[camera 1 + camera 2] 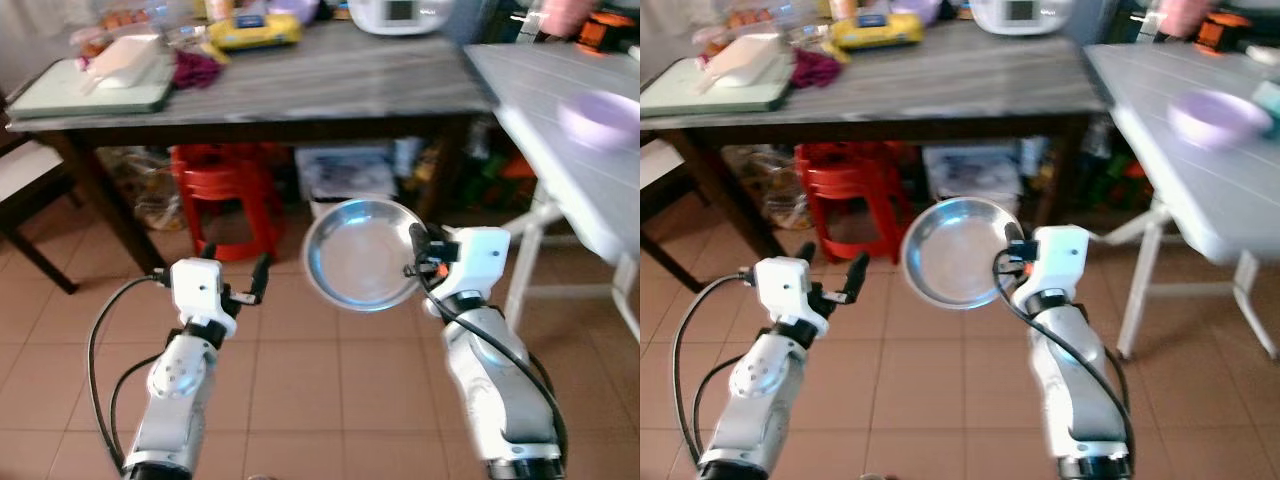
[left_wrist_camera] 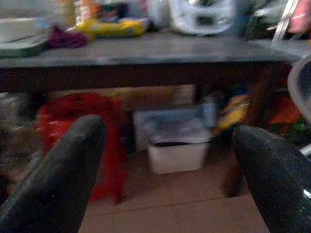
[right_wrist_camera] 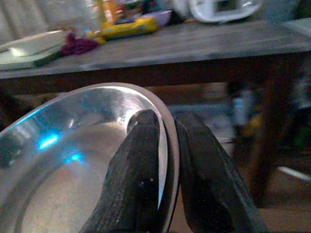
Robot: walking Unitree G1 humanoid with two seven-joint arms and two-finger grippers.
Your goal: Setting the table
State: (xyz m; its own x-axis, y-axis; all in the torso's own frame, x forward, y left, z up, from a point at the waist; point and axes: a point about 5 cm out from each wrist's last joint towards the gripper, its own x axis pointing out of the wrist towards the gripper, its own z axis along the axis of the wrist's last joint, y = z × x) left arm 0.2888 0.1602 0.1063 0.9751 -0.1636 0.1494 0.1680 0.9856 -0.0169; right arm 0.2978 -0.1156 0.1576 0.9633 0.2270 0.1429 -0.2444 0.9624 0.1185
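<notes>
A round steel plate (image 1: 362,255) hangs in the air in front of me, tilted up on edge. My right gripper (image 1: 419,252) is shut on its right rim; in the right wrist view the two black fingers (image 3: 146,179) pinch the rim of the steel plate (image 3: 73,165). My left gripper (image 1: 255,282) is held low to the left of the plate, open and holding nothing; its fingertips (image 2: 63,170) stand far apart in the left wrist view. A white table (image 1: 560,130) with a lilac bowl (image 1: 598,115) on it stands at the right.
A dark wooden table (image 1: 300,85) ahead carries a tray (image 1: 95,90), a yellow packet (image 1: 255,30) and a white cooker (image 1: 400,12). Under it are a red stool (image 1: 225,195) and a white box (image 1: 345,175). Tiled floor lies below.
</notes>
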